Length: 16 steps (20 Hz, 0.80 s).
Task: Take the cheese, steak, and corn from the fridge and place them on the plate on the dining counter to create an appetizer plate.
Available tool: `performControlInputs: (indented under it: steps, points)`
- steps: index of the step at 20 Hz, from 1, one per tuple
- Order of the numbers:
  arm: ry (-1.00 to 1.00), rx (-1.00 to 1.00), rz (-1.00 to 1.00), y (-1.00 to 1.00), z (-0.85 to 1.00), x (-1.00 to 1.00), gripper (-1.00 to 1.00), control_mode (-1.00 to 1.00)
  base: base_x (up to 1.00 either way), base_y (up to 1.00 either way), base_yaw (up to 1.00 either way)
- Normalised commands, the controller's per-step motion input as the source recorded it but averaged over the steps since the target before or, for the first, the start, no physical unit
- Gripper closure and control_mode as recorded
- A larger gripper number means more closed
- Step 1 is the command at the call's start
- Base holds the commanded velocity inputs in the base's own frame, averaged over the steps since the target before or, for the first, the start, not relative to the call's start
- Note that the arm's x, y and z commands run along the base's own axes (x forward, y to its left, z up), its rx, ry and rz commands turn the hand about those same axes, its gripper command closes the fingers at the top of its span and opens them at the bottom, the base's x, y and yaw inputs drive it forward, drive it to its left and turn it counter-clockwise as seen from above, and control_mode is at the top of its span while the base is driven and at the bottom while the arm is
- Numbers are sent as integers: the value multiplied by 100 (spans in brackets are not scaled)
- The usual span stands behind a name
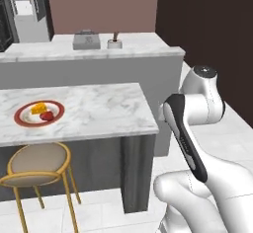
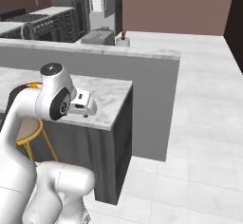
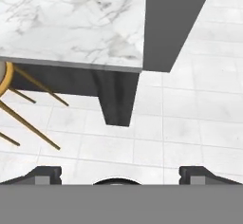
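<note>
- Corn is what you lack: the plate [image 1: 22, 120] on the dining counter [image 1: 99, 108] carries the cheese [image 1: 37, 108] and the steak [image 1: 47, 116], touching each other, but no cob that you can see in the left base view.
- You cannot see the corn from here; it may be in the fridge, which seems to be the grey unit far back, too small to be sure.
- Your gripper [image 3: 118, 175] hangs over the floor just off the counter's end, jaws spread wide with nothing between them.
- By this reckoning two of three foods are delivered, and you are in the step of going back for the last.
- Next you need to drive the base away from the stool [image 1: 37, 165] toward the fridge, then reach onto a shelf with the jaws open.
</note>
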Motion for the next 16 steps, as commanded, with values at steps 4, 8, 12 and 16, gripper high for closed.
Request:
performControlInputs:
  steps: [4,8,12,16]
  points:
    - [0,0,0,0,0,0,-100,100,7,-100,-9]
    - [0,0,0,0,0,0,-100,100,20,-100,-11]
    - [0,0,0,0,0,0,-100,100,33,-100,-11]
    - [0,0,0,0,0,0,-100,100,60,-100,-7]
